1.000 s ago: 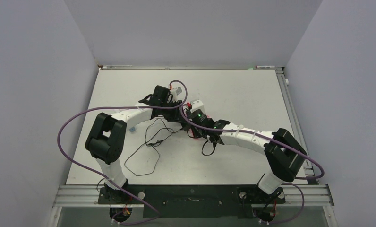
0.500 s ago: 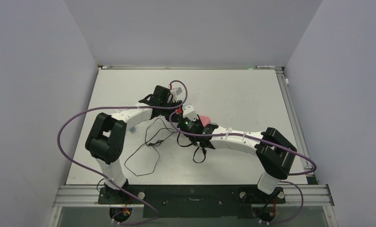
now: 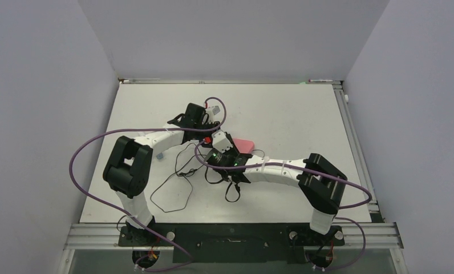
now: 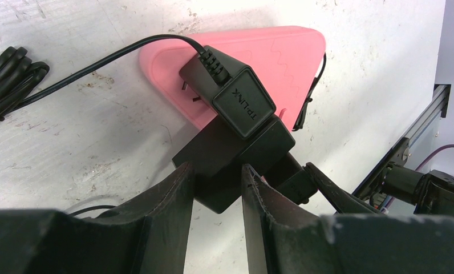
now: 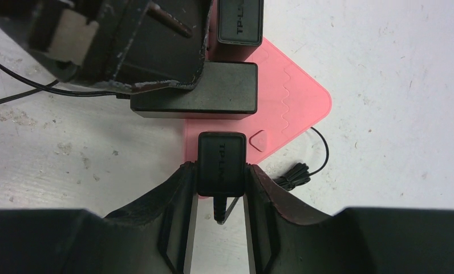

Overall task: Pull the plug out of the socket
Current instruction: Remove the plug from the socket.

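A black socket block [image 4: 230, 154] lies partly on a pink triangular mat [image 4: 282, 51]. My left gripper [image 4: 216, 171] is shut on the block's near end. One black TP-LINK plug [image 4: 239, 97] with a cable sits against the block's far side. My right gripper [image 5: 221, 168] is shut on a second TP-LINK plug [image 5: 221, 157]. A narrow strip of pink shows between this plug and the block [image 5: 196, 91], so they are apart. In the top view the left gripper [image 3: 212, 127] and right gripper [image 3: 223, 145] meet at the table's middle beside the mat [image 3: 244, 144].
A thin black cable [image 3: 179, 177] loops over the table near and left of the grippers. A bundled cable coil [image 5: 293, 174] lies by the mat's edge. Another coil [image 4: 8, 68] lies at the left. The left gripper's fingers [image 5: 145, 45] crowd the block's left side.
My right gripper has turned nearly on the spot with the plug in its jaws, uncovering more of the pink mat. The left arm has stayed in place on the block.
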You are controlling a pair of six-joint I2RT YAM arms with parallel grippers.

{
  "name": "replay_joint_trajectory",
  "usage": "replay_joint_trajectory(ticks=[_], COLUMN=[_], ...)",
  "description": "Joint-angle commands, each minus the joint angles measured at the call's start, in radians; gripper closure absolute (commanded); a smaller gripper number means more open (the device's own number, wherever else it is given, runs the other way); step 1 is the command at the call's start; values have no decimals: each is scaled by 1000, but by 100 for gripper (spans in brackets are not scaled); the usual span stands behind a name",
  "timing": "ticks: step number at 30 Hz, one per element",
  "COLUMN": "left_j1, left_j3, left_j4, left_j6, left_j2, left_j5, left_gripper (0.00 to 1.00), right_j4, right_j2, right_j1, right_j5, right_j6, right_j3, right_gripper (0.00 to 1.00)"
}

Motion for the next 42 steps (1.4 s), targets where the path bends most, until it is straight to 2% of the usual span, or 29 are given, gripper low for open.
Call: replay_joint_trajectory(ticks=[1, 12, 24, 32, 42], left_j1=[-17, -17, -17, -18, -21], left_j3=[-5, -6, -4, -4, -4], left_j4=[-76, -78, -79, -80, -80], left_j6=[36, 38, 37, 39, 40], left_j2=[47, 49, 53, 55, 57], left_j5=[-68, -68, -68, -70, -70], left_gripper=[69, 69, 69, 69, 69], right_j4=[12, 49, 139, 134, 170], right_j2=[7, -12, -123, -126, -159], right_j1=[41, 32, -104, -133, -216], right_j5=[71, 1, -242, -276, -409], right_j6=[-20, -22, 20, 19, 66], right_j3=[76, 67, -31, -43, -89], right_gripper=[95, 95, 95, 95, 95])
